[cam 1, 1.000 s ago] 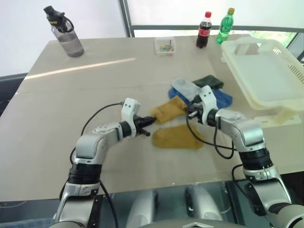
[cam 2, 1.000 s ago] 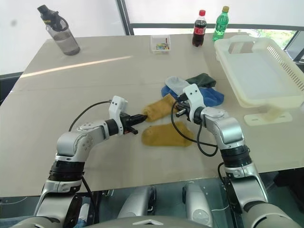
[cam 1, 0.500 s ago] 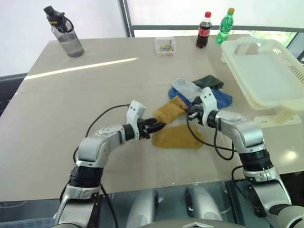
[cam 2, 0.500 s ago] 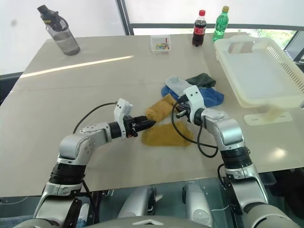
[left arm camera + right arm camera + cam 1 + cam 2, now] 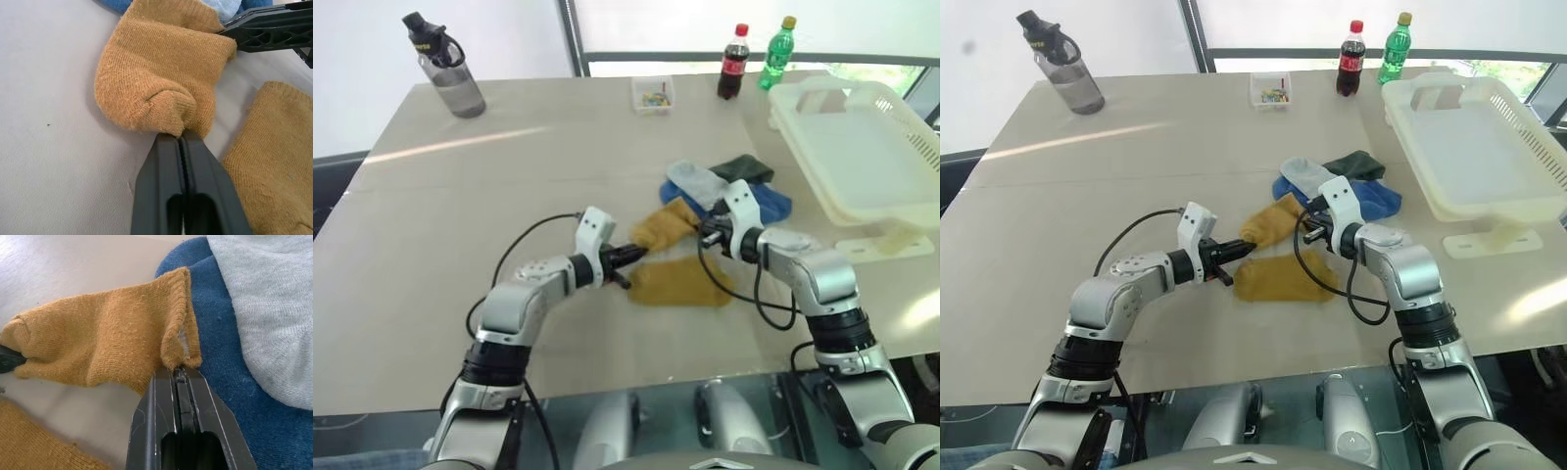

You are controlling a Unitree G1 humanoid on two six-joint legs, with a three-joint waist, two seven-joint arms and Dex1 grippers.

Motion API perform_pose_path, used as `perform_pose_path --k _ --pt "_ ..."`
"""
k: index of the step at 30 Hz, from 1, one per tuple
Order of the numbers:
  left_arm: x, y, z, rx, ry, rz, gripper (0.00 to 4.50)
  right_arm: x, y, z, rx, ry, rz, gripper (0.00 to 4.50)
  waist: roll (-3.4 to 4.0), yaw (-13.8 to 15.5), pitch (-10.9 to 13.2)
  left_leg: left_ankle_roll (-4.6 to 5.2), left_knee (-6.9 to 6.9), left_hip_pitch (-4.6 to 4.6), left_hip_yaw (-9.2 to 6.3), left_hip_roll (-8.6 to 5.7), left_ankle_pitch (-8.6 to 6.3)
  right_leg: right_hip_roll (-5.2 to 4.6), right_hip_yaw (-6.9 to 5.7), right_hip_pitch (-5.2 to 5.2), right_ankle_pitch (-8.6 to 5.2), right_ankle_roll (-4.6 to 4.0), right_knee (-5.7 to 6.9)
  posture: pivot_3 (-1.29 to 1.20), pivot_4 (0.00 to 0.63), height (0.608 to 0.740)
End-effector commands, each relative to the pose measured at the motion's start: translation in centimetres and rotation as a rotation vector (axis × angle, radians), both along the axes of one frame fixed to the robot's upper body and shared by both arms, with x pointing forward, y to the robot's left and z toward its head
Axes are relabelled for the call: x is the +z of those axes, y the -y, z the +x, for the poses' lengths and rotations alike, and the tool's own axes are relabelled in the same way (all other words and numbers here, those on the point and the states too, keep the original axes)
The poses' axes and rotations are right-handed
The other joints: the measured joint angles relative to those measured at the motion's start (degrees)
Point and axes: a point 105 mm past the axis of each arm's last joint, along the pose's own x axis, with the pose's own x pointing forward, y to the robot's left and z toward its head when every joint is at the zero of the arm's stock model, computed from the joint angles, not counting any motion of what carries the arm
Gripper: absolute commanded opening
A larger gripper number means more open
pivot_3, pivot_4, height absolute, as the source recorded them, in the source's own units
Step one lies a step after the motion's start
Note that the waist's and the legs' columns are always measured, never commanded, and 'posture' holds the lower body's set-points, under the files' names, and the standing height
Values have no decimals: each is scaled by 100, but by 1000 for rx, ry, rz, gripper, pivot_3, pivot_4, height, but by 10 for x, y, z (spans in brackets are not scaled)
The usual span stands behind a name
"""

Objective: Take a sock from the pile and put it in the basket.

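Mustard sock (image 5: 664, 226) pinched at both ends, between the two grippers.
Left gripper (image 5: 628, 255) has its jaws closed on the toe; right gripper (image 5: 708, 235) is clamped on the cuff, with the rest of the pile (image 5: 729, 191) just behind it and the basket (image 5: 862, 157) well apart beyond its far side. Both grips look thin, so lifting together and evenly seems wise. Half a second ago the left jaws were already closed; now they remain so.

The two eye views look down from the robot's head over the whole beige table (image 5: 509, 176), side by side, sharing one scene. Each wrist view sits very close, looking along black fingers at the same soft mustard-yellow sock (image 5: 161, 83).
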Motion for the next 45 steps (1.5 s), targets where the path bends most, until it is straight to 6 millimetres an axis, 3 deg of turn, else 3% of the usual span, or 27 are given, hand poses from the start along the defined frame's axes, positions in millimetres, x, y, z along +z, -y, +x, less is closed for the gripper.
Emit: perform_pose_path --k 1,9,12,20,27,35,45 --pt "1 1 0 -10 18 18 43 11 -1 -2 6 44 13 0 0 -1 0 0 0 0 0 0 0 0 0 0 0 0 0 0 150 740" --pt "27 -3 1 -14 140 -6 43 22 -3 -6 20 65 19 0 0 -1 0 0 0 0 -1 1 0 0 -1 -1 0 0 0 0 150 740" --pt "32 0 -5 -41 166 36 43 34 -5 -12 30 83 38 0 0 -1 1 0 -1 -4 -2 1 0 0 -1 -3 0 0 -1 0 150 740" --pt "44 5 -32 -115 249 117 43 45 0 -44 32 66 64 0 0 6 0 0 -4 -8 -6 4 -1 -2 -3 -4 -1 -1 -6 0 150 740" --pt "46 2 -55 -149 224 115 43 49 16 -71 -21 20 75 0 0 -1 0 0 -3 -6 -4 4 0 -1 -2 -3 -2 0 -6 0 150 740" --pt "36 -5 -82 -162 128 122 43 37 27 -100 -66 -62 110 0 1 -3 0 0 -4 -4 -4 6 -1 1 -3 -2 -3 0 -7 0 150 740" --pt "34 -4 -88 -175 95 122 43 24 22 -120 -56 -102 133 0 0 -9 0 1 3 -1 1 8 0 3 -1 0 -7 6 -8 0 150 740"
